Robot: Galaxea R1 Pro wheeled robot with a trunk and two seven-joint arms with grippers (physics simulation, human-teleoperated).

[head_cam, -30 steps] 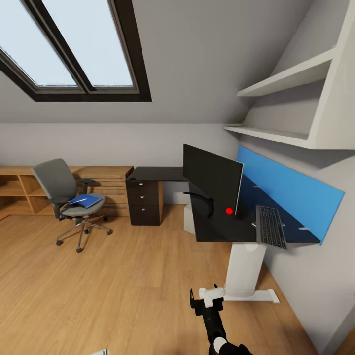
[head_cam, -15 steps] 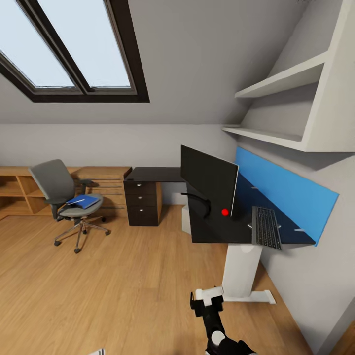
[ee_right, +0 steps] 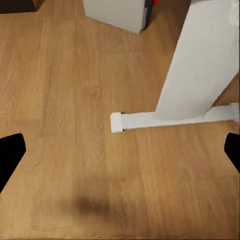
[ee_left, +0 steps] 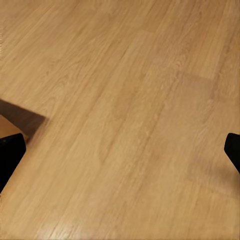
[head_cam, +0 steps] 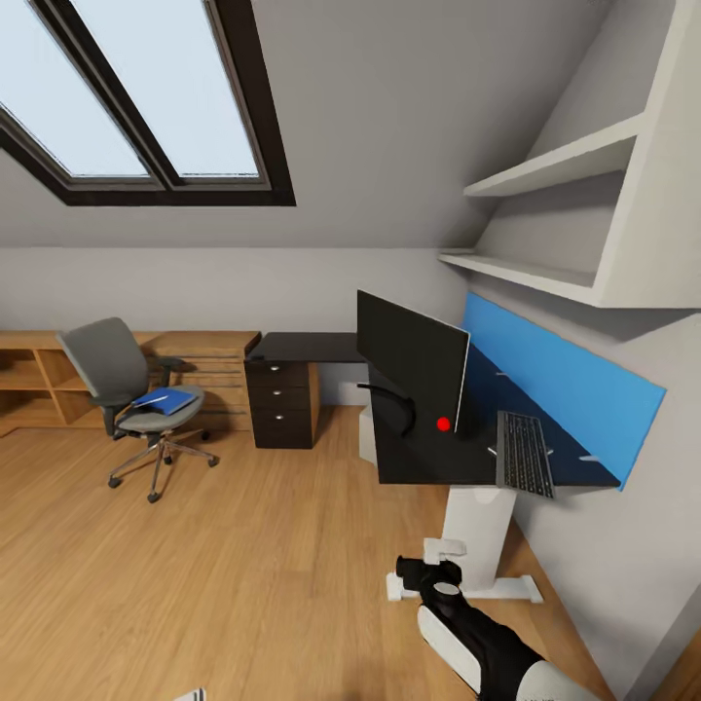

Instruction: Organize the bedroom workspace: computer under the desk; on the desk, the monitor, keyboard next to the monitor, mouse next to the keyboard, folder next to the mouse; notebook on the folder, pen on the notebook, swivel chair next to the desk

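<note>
A black desk (head_cam: 428, 458) stands at the right wall on a white leg (head_cam: 474, 545). The dark monitor (head_cam: 409, 355) stands on it, and the keyboard (head_cam: 524, 453) lies near its front right corner. A white computer case (ee_right: 117, 12) sits on the floor under the desk. At the left, the grey swivel chair (head_cam: 102, 362) carries the blue folder (head_cam: 166, 399) on its seat. My right gripper (head_cam: 430, 568) hangs low over the floor before the desk's foot (ee_right: 165, 119), open and empty. My left gripper (ee_left: 120, 155) is open over bare floorboards.
A dark drawer unit (head_cam: 282, 399) and low wooden shelving (head_cam: 39, 375) line the back wall. White wall shelves (head_cam: 555, 170) and a blue panel (head_cam: 565, 375) hang above the desk. A skylight (head_cam: 127, 97) slopes overhead. A small white thing (head_cam: 193, 694) lies on the floor.
My right arm has swung so its white forearm now shows, and the gripper sits slightly to the right. The whole picture shifted a little, so the camera moved.
</note>
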